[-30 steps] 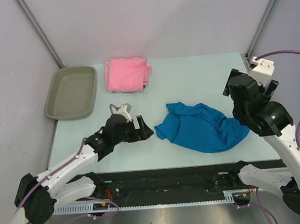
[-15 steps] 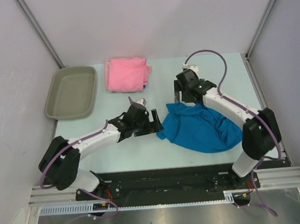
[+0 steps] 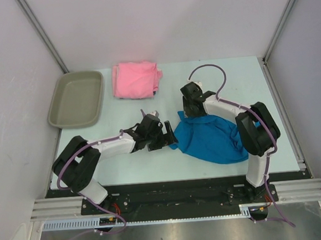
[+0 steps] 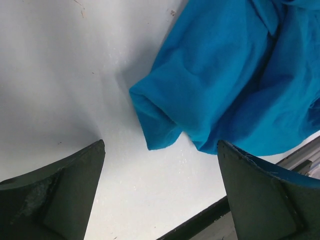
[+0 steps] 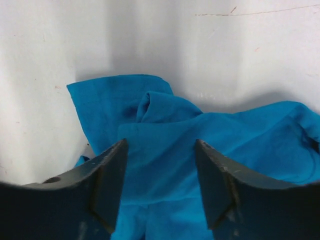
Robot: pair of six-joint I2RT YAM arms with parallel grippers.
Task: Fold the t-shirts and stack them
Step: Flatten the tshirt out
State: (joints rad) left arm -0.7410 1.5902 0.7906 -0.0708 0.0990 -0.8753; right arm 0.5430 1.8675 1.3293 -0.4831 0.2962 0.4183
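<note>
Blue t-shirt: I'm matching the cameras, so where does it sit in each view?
Top external: blue t-shirt crumpled, right of centre.
Left wrist: blue t-shirt fills the upper right.
Right wrist: blue t-shirt spans the lower half.
Shared landmark: the pale table under it.

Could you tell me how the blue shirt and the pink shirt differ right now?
The pink shirt is folded flat; the blue shirt lies crumpled. The pink shirt sits far back beside the tray; the blue one lies nearer the arms. The left gripper and right gripper are at the blue shirt, neither at the pink. Both rest on the table.
</note>
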